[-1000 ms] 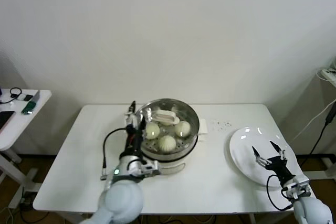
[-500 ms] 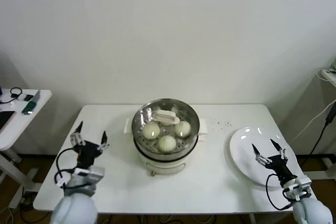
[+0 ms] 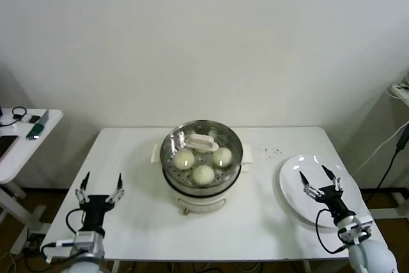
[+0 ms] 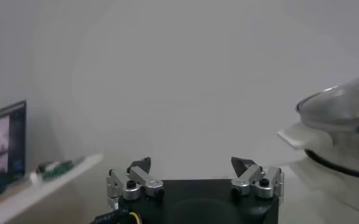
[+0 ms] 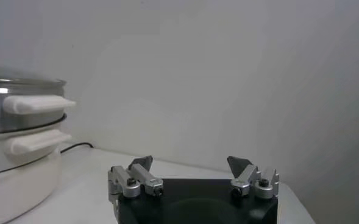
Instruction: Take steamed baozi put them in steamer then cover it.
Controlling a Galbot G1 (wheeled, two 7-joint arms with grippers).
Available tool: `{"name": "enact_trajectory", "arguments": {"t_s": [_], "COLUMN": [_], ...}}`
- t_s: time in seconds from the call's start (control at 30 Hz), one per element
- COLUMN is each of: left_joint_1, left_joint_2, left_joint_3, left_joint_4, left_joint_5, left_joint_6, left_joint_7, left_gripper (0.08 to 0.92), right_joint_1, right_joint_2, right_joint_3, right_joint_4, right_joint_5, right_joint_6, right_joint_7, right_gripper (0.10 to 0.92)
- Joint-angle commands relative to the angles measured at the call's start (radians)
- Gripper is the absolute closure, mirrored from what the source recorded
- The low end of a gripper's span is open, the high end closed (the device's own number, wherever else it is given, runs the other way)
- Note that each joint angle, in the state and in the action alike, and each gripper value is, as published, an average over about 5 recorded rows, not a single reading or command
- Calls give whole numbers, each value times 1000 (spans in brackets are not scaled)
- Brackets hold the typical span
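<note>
At the middle of the white worktop (image 3: pixel 268 222) stands the steamer (image 3: pixel 201 187), a shiny steel pot on a white base, with the cover (image 3: pixel 202 146) seated on its rim and the cream handle lying across the far part of the glass. Through the lid three steamed baozi (image 3: pixel 203 173) show on the tray, two side by side and one nearer the robot; a fourth cannot be made out under the handle. Over the near left corner of the worktop, well apart from the pot, the left gripper (image 3: pixel 100 183) hangs with its jaws spread wide and nothing between them; its wrist view shows the same open jaws with the lidded pot off to one side. Over on the right, the right gripper (image 3: pixel 314 176) hovers above the near part of a flat white plate (image 3: pixel 295 190), jaws likewise apart and empty. A smaller side table (image 3: pixel 19 151) with a few small devices on it stands farther left.
</note>
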Motion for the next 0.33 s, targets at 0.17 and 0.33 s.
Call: {"name": "enact_trajectory", "arguments": {"t_s": [0.17,0.33], "left_joint_1": [57,54], "left_joint_2": [-113,-117], "left_joint_3": [-56,-52], "left_joint_4": [90,83], "left_joint_5": [-58,-51], "left_joint_6": [-238,-240], "left_joint_7": [37,48], "left_gripper": [177,177], "right_joint_1": [-13,-13], "right_joint_2": [-9,-5], "right_joint_3": [-30,-35], "right_joint_4": [12,13], "right_joint_5": [43,49], "right_joint_6": [16,21], "right_joint_7": [12,9], "right_gripper": [203,203]}}
